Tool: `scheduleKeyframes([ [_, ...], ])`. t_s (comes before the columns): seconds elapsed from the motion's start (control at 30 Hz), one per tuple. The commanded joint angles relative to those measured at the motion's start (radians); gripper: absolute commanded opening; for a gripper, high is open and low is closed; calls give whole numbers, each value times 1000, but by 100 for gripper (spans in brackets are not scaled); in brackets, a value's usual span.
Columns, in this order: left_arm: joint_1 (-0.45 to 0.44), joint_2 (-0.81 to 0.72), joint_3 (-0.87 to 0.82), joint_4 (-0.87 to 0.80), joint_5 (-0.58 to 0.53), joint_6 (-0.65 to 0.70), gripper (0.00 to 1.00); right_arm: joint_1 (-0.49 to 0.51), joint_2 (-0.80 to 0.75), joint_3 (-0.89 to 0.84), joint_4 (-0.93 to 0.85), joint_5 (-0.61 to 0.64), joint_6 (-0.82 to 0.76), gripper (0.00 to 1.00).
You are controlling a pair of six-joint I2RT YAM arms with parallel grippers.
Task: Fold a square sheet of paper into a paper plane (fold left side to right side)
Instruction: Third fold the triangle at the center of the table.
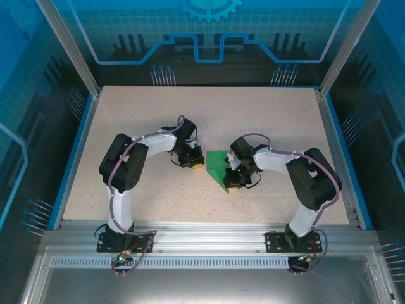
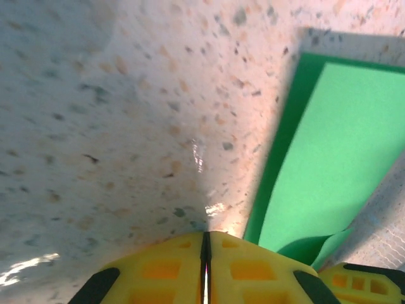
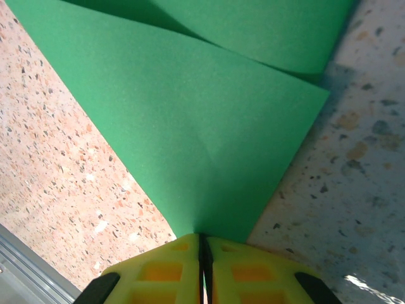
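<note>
The green paper [image 1: 217, 166] lies about the middle of the desk [image 1: 266, 114], a little toward its near edge. It is already partly folded, with a broad end toward the far edge narrowing to a point toward the near edge, so its long axis runs roughly far to near.

The right pincer [image 1: 230, 187] is pressed together at that near point, and in its wrist view the green tip runs straight into the closed yellow fingers, so it appears to be pinching the paper there. The left pincer [image 1: 197, 165] is also pressed together but holds nothing. It sits on bare desk just beside the paper's left edge, which makes it the nearer one for lifting that side.

A fold from left to right would carry the left edge toward the right arm's wrist, which hangs over the paper's right side and looks like the main obstacle.
</note>
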Motion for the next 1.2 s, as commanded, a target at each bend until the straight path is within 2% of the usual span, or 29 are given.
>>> scheduleKeyframes([
  [0.0, 26, -56, 20, -60, -83, 37, 13, 8, 50, -54, -130, 159, -10, 11],
  [0.23, -34, -214, -48, -5, 11, 1, 15, 7, 54, -48, -127, 163, -3, 11],
  [0.37, -108, -204, -73, 48, 71, -33, 16, 8, 59, -46, -127, 163, 1, 11],
  [0.53, -165, -118, -56, 106, 101, -67, 15, 8, 63, -47, -127, 160, 0, 11],
  [0.7, -178, -45, -4, 89, 90, -52, 15, 8, 64, -46, -128, 160, 0, 11],
  [0.9, -179, 11, 0, 23, 9, -16, 15, 8, 50, -38, -128, 150, 3, 11],
  [1.17, -176, 55, -14, 2, -58, -18, 14, 7, -52, 1, -136, 93, 27, 12],
])
